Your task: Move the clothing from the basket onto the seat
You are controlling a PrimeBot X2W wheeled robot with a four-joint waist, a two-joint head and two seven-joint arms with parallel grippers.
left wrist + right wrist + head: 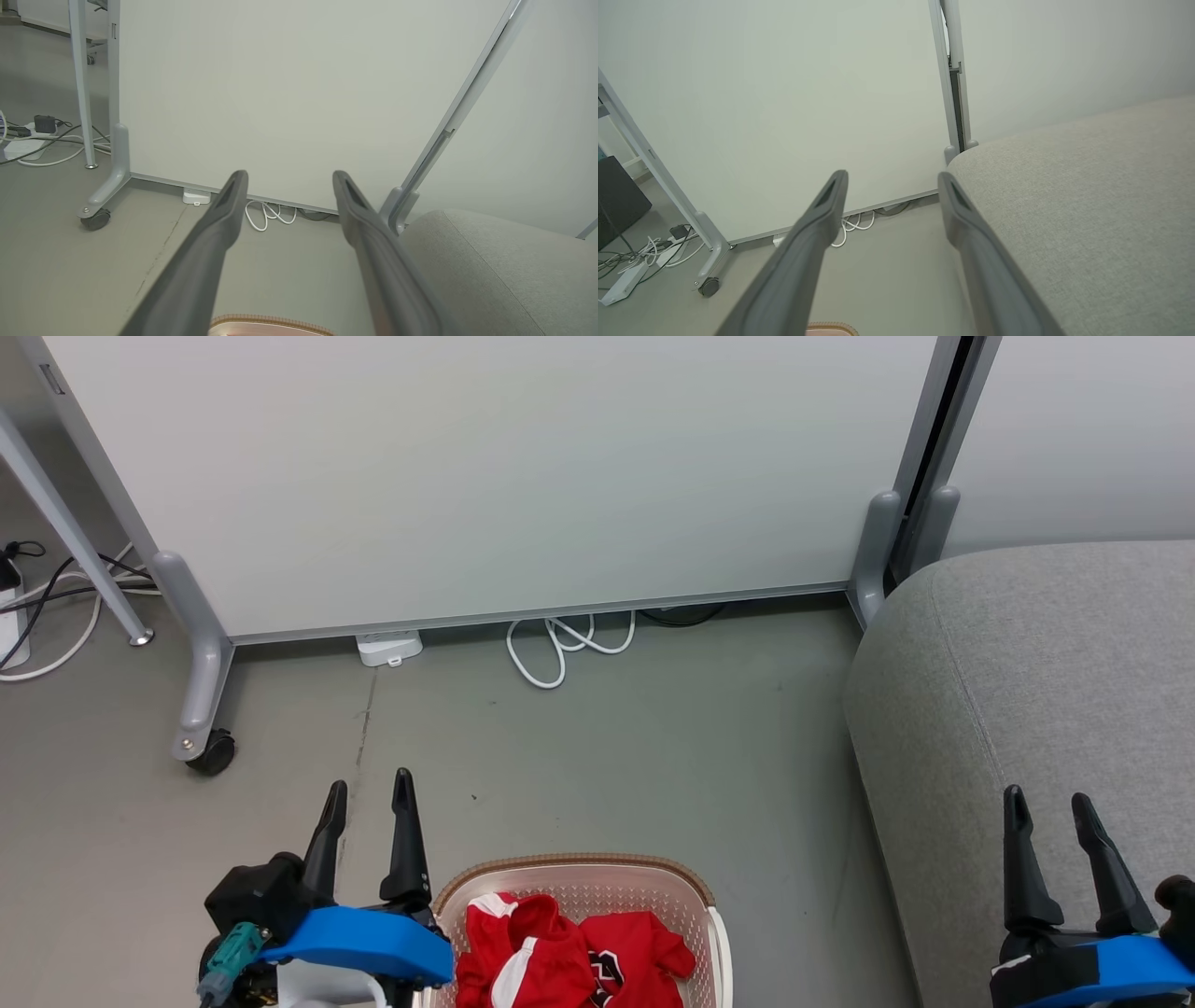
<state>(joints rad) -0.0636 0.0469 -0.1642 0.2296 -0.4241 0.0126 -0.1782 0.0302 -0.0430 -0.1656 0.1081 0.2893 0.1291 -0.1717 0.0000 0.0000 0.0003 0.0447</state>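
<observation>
Red clothing [569,952] with white panels and a black-and-white logo lies bundled in the cream perforated basket [686,882], which stands on the floor at the bottom middle of the head view. Its brown rim also peeks in as the basket [271,321] in the left wrist view and the basket [831,326] in the right wrist view. The light-grey seat [1046,681] fills the right side; it shows too as the seat [495,270] and the seat [1087,196]. My left gripper [370,791] is open just left of the basket, empty. My right gripper [1049,801] is open over the seat's front, empty.
A pale rolling partition [485,476] stands across the back, with a grey caster foot [201,728] at the left. White cable loops [560,649] and a small white box [387,647] lie at its base. More cables [56,607] lie far left. Bare grey floor [653,756] separates basket and partition.
</observation>
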